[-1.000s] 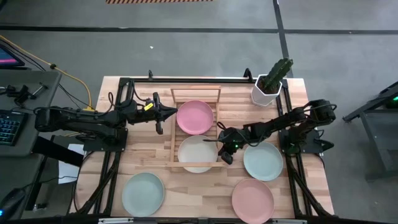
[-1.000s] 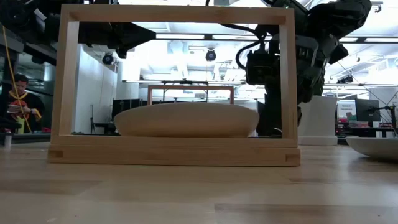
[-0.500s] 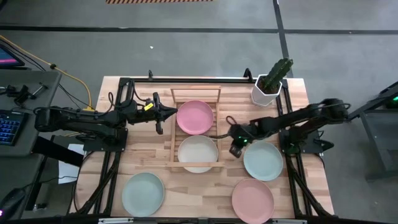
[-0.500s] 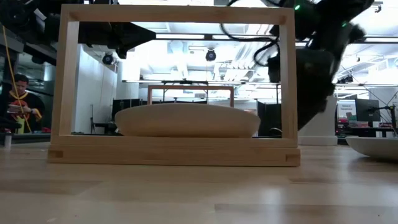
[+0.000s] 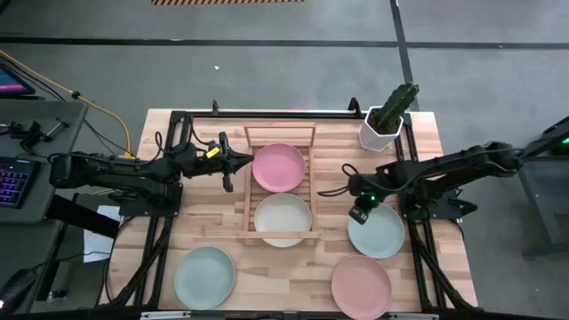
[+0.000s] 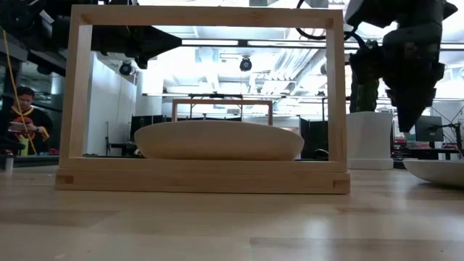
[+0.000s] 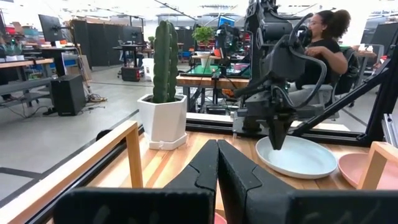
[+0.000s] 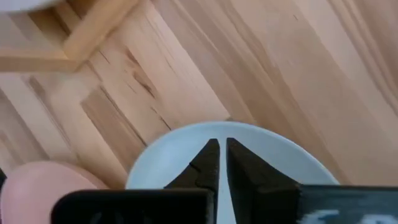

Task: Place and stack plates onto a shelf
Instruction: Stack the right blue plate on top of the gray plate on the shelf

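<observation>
Since a second ago the right arm has swung off the shelf (image 5: 278, 188) toward the right side of the counter (image 5: 213, 227); the right gripper (image 5: 360, 213) now hangs, fingers closed and empty, above the far-left rim of a mint plate (image 5: 377, 231), probably lining up a pick. The slatted pale-wood shelf holds a pink plate (image 5: 278, 166) and a cream plate (image 5: 283, 218), both matte, shallow, round. The left gripper (image 5: 231, 161) waits beside the shelf, closed, empty.
</observation>
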{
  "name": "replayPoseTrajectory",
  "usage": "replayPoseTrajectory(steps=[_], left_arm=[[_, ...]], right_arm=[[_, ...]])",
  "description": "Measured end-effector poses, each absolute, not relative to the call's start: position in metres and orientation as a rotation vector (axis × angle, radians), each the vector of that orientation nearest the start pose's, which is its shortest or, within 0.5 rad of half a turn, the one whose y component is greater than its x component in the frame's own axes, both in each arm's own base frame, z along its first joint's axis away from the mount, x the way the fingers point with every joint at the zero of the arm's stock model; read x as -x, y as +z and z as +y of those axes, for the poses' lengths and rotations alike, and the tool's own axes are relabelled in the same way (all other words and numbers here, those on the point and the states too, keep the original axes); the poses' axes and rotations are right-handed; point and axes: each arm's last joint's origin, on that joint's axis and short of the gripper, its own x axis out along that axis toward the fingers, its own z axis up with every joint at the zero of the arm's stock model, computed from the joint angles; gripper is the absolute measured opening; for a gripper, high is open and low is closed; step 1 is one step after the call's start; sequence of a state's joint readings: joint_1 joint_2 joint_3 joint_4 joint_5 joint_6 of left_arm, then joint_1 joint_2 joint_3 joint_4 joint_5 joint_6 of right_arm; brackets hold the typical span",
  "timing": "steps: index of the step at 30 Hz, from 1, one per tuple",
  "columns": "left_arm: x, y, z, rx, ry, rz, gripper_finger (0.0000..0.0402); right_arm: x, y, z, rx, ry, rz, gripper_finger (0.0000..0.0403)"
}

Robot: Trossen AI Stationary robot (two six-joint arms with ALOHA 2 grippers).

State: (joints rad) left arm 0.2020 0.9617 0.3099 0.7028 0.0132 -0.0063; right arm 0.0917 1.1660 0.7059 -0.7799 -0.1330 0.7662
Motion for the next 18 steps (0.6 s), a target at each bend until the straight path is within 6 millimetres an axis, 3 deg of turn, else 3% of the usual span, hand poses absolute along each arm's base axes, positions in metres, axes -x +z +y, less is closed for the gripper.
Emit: replayPoseTrajectory(steps=[9, 14, 18], left_arm=[[-0.193, 0.224, 0.039, 0.000, 0.189, -0.049, 0.0000], [-0.193, 0.224, 0.039, -0.002, 0.189, -0.049, 0.0000], [-0.193, 0.224, 0.039, -0.001, 0.189, -0.049, 0.0000]], right_arm=[[-0.190, 0.199, 0.021, -0.483, -0.167, 1.285, 0.0050], [-0.187, 0.198, 0.020, -0.480, -0.221, 1.313, 0.0055], [-0.180, 0.196, 0.018, -0.456, -0.270, 1.371, 0.0089]])
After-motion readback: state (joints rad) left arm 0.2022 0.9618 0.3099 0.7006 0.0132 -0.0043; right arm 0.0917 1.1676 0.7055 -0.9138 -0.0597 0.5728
